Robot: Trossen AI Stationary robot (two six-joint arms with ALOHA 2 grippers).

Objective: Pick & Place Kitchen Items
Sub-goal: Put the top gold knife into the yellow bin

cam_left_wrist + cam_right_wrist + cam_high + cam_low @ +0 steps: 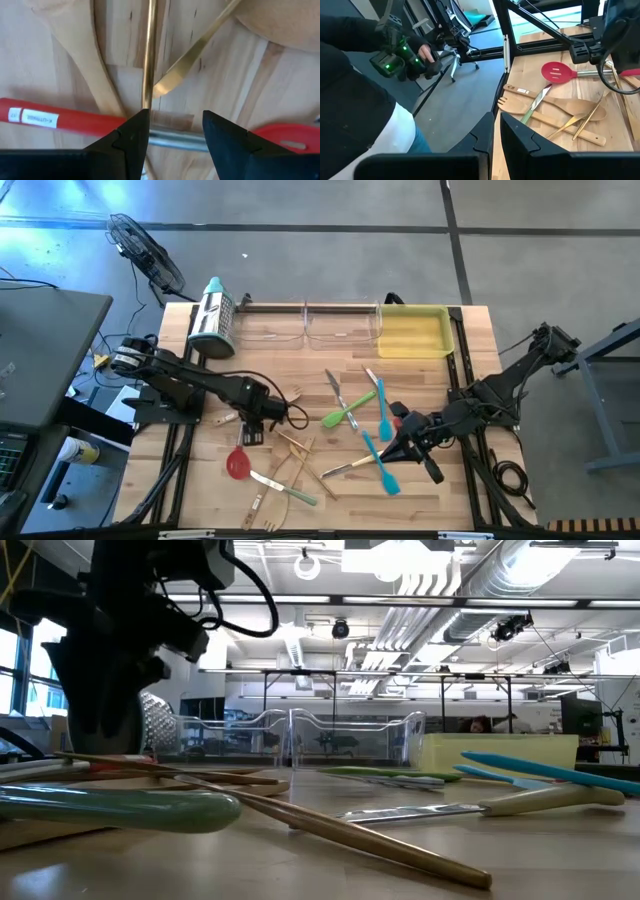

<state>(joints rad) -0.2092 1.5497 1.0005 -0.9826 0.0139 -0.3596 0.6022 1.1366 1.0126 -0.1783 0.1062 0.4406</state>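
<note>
From above, take the red slotted silicone spatula as your landmark: your left gripper hangs just above its metal-and-red handle, at the edge of the heap of pale wooden spoons and forks on the wooden counter, while the right gripper hangs high, well off to the spatula's far side above the blue silicone spatulas and the green one. The yellow rectangular tray and the clear trays sit far beyond the spatula at the counter's back edge, beside the steel box grater. Level with the counter, the left arm looms low over the near utensils, a thin brass-coloured handle crossing in front. Past the left wrist, your fingers stand apart, straddling the spatula's steel shank where the red handle meets it; a slim brass-coloured stem runs right against one finger, so I'd centre on the shank before closing, or you may pinch both. Past the right wrist, the fingers are together, holding nothing, aimed at the counter's edge near a person's hand.
</note>
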